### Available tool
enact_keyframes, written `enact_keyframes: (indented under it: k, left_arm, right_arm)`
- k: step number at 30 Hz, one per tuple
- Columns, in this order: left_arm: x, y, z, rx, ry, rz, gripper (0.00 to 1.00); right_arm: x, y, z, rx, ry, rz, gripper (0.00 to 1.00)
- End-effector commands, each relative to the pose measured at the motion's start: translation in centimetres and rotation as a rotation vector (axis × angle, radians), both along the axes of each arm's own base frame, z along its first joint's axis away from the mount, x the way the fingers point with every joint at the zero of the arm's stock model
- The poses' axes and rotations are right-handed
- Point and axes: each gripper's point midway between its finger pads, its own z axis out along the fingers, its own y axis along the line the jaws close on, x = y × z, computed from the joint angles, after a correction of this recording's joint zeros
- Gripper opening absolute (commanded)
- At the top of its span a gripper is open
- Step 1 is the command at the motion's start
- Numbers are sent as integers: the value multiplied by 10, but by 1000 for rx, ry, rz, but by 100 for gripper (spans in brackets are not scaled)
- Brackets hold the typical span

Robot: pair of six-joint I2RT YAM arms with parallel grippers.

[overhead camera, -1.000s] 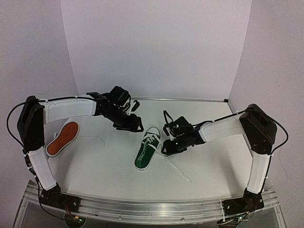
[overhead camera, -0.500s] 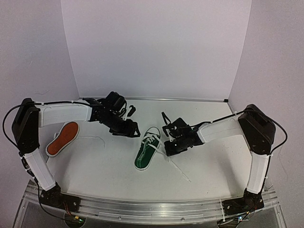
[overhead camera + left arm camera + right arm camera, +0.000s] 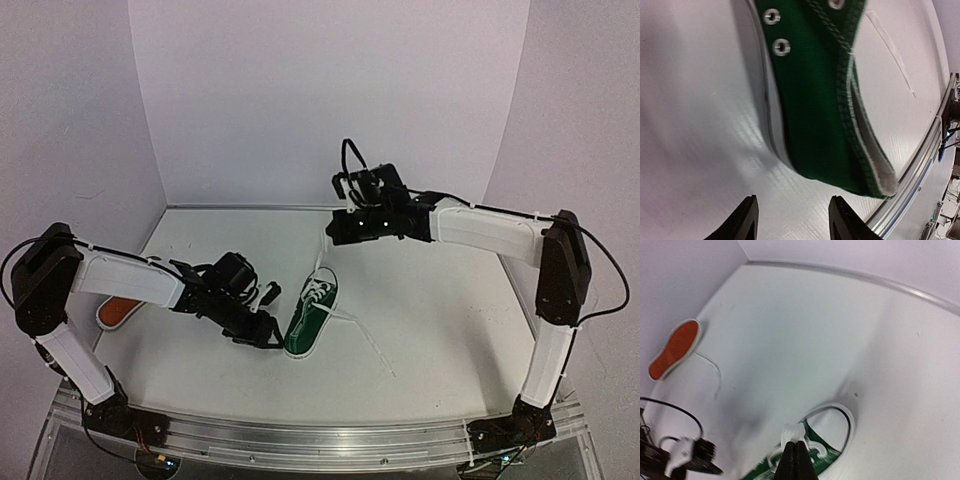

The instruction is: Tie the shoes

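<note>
1. From above, the orange-red shoe (image 3: 113, 313) is mostly hidden behind the left arm (image 3: 125, 280). Only a sliver of it shows. The right wrist view gives it whole, sole up, near the left wall.
2. Both wrist views cut off the green shoe (image 3: 309, 320). The left wrist view shows only its heel end and three eyelets, slightly blurred. The right wrist view shows only its toe.
3. The green shoe lies mid-table (image 3: 450, 320). Its long axis runs near to far, with the toe pointing toward the back wall and tipped slightly right.
4. It is dark green canvas with a white sole rim, a white toe cap and metal eyelets. A second lace (image 3: 368, 348) trails loose across the table to its right.
5. The left gripper (image 3: 270, 337) sits low, just beside the heel. Its fingers (image 3: 747, 220) stand apart over bare table and grip nothing.
6. The right gripper (image 3: 337, 228) hangs above and beyond the toe. Its fingers are pressed together on the white lace (image 3: 792, 432), which runs down to the shoe.
</note>
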Motion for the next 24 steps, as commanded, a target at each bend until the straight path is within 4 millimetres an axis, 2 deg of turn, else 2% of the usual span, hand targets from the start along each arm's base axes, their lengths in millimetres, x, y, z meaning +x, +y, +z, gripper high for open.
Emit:
enact_keyframes:
  k: [1, 8, 12, 14, 15, 17, 19, 20, 22, 24]
  left_arm:
    - [-3, -36, 11, -146, -36, -60, 45]
    - [-32, -81, 25, -295, -94, -204, 37]
    - [-39, -90, 19, -304, -100, -232, 35]
    - [-40, -90, 21, -309, -104, -235, 35]
    - [-40, -88, 24, -313, -113, -235, 36]
    - [-43, -83, 37, -337, -139, -243, 41]
    - [-44, -78, 55, -363, -184, -246, 49]
    - [-43, -76, 68, -382, -216, -242, 52]
    - [-34, -71, 91, -393, -277, -215, 60]
    - [-16, -62, 109, -371, -327, -155, 66]
  right_arm:
    - [-2, 47, 4, 88, 45, 143, 0]
    - [6, 103, 31, 217, 35, 230, 0]
    - [9, 128, 28, 275, 72, 289, 0]
    - [5, 133, 23, 285, 97, 317, 10]
    - [3, 132, 24, 285, 100, 326, 17]
    - [-3, 125, 22, 265, 100, 329, 41]
    - [-10, 113, 35, 255, 73, 332, 59]
    - [-13, 106, 34, 243, 75, 326, 64]
    - [-19, 83, 48, 238, 61, 305, 69]
    - [-26, 49, 45, 224, 82, 265, 75]
